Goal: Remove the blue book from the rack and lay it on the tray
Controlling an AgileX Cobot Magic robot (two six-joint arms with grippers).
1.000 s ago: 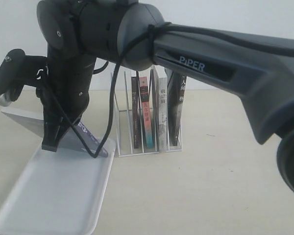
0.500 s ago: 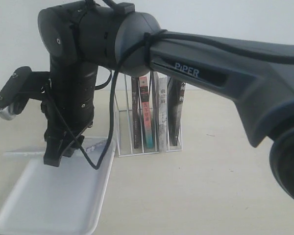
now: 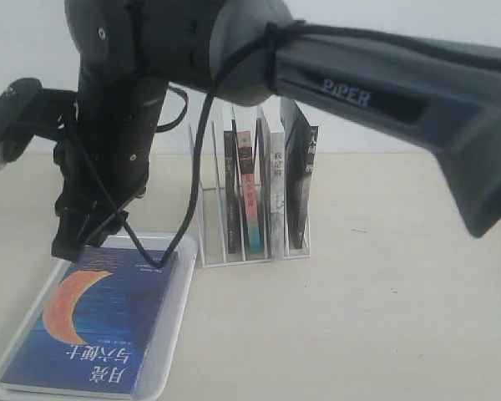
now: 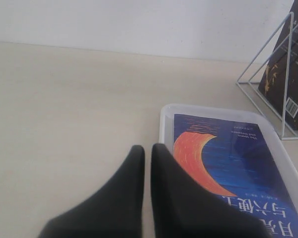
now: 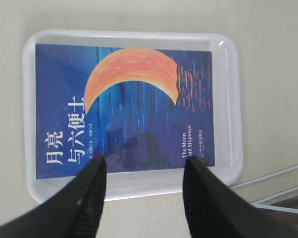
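Pale desk (image 3: 359,317) seen from outside: the blue book (image 3: 92,322) lies flat in the tray (image 3: 175,313) beside the rack (image 3: 234,259) — placing looks done. Left wrist: left fingers (image 4: 129,198) pressed together. Right wrist: right fingers (image 5: 87,198) spread above it — next, lift clear.

The right arm (image 3: 384,92) spans the exterior view from right to left, its wrist (image 3: 117,117) turned straight down. The right gripper (image 5: 144,166) hangs with jaws spread wide, empty. The left gripper (image 4: 146,151) has its two fingers (image 4: 126,193) pressed together, tips angled downward, holding nothing.
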